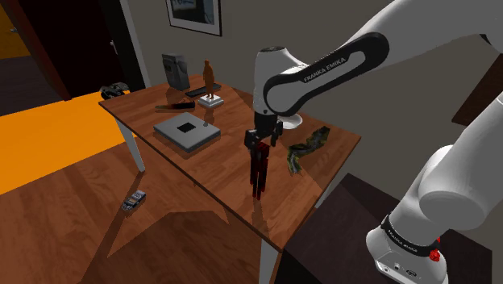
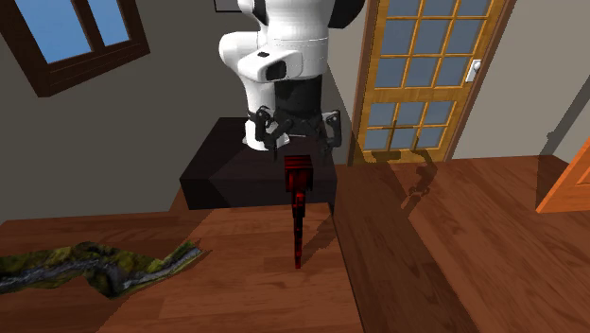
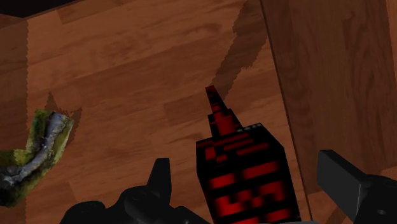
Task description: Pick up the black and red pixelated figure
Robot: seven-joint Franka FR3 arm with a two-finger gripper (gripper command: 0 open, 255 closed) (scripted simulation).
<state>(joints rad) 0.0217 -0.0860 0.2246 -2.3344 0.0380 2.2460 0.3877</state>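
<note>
Pixelated figure (image 3: 245,175) upright, head between parted fingers (image 3: 340,181) of end effector (image 3: 245,162)

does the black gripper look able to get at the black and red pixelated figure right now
Probably yes. The black two-finger gripper hangs above the upright black and red pixelated figure, fingers open on either side of its blocky head without touching. Nothing stands between them; the mossy green object lies aside.

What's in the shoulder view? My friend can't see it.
A white robot arm reaches over a wooden table, its black gripper at the head of a thin black and red figure standing upright. A flat grey block, a brown statue and a mottled green thing share the table.
</note>
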